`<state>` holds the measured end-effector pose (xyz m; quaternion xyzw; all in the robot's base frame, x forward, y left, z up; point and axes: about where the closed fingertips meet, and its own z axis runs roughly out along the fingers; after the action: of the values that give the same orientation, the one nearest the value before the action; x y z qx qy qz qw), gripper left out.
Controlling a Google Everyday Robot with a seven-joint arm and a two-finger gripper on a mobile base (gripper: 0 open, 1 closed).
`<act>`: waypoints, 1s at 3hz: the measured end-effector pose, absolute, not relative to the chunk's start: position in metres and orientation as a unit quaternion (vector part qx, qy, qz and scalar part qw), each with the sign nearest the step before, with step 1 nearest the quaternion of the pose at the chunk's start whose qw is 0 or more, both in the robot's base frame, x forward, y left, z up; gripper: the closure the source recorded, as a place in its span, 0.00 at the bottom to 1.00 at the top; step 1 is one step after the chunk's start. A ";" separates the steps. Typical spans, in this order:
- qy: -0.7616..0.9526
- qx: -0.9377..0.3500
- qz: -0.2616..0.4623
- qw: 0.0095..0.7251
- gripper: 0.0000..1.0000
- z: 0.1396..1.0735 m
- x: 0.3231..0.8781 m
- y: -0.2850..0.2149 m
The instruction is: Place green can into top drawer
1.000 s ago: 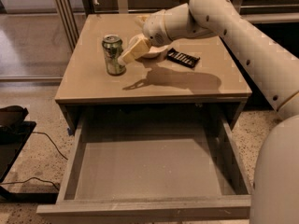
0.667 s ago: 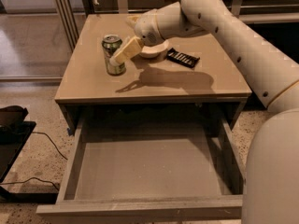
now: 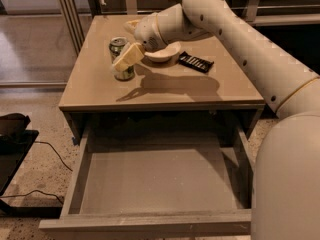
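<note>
The gripper (image 3: 124, 44) is positioned in the upper left of the frame, at the green can (image 3: 118, 47). Its fingers are spread apart: one pale finger (image 3: 128, 59) crosses the can's front, and the other shows behind the can. Contact with the can cannot be confirmed. The can stands upright on the table (image 3: 165, 89), left of the white bowl (image 3: 164, 54) and the black remote (image 3: 196, 61). The top drawer (image 3: 155, 184) is pulled out below the table, across the lower half of the frame.

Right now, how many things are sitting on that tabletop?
3: the green can at the left, with the gripper right against it; the white bowl mid-table; a flat black object beside the bowl.
</note>
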<state>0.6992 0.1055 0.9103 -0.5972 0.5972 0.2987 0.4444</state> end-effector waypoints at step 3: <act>0.597 -0.597 0.299 0.444 0.65 0.910 0.699 0.106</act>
<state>0.6991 0.1057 0.9102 -0.5973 0.5971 0.2989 0.4443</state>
